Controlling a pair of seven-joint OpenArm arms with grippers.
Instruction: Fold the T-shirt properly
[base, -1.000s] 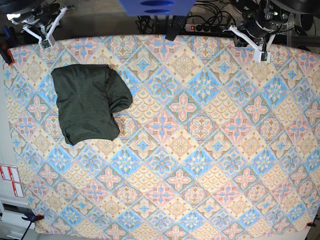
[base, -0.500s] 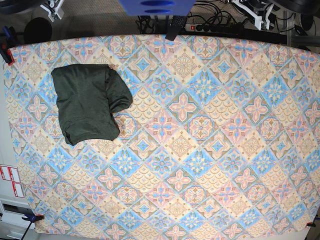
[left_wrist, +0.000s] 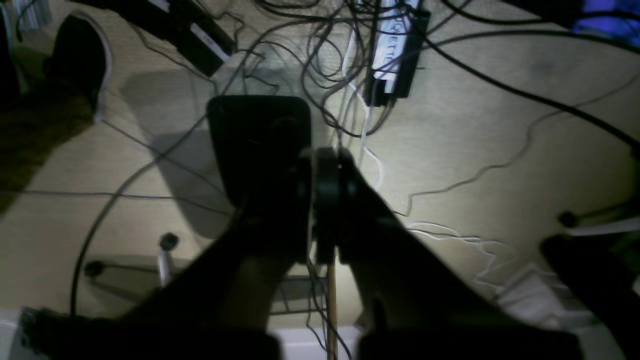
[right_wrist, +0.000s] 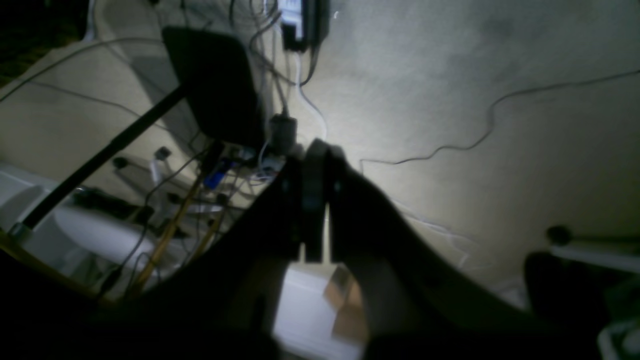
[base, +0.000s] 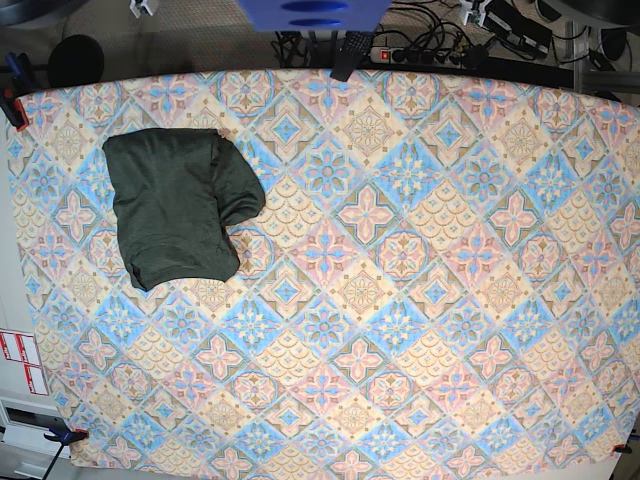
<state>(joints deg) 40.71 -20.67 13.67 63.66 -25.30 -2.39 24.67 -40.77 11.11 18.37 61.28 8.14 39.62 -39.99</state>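
Over on the left of the patterned tablecloth (base: 400, 300), T-shirt (base: 175, 205) lying bunched in a folded heap. Right gripper (right_wrist: 314, 200) pulled off the table, aimed at cable-strewn floor (right_wrist: 450, 100), jaws pressed together, nothing held. Same deal with left gripper (left_wrist: 327, 205): tips touching, empty, pointed at floor cables.

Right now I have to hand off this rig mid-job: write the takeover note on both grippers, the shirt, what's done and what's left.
Left gripper: shut, empty, pulled off the table and looking down at floor cables.
Right gripper: shut, empty, also off the table over the floor.
T-shirt: lies alone as a compact folded bundle at the far corner of the patterned tablecloth, on the right arm's side. One rounded lobe bulges toward the table's middle.
Done: shirt is folded down and released.
Left: probably nothing but a check; the edges look uneven, so tidy that lobe if a neater fold is wanted.
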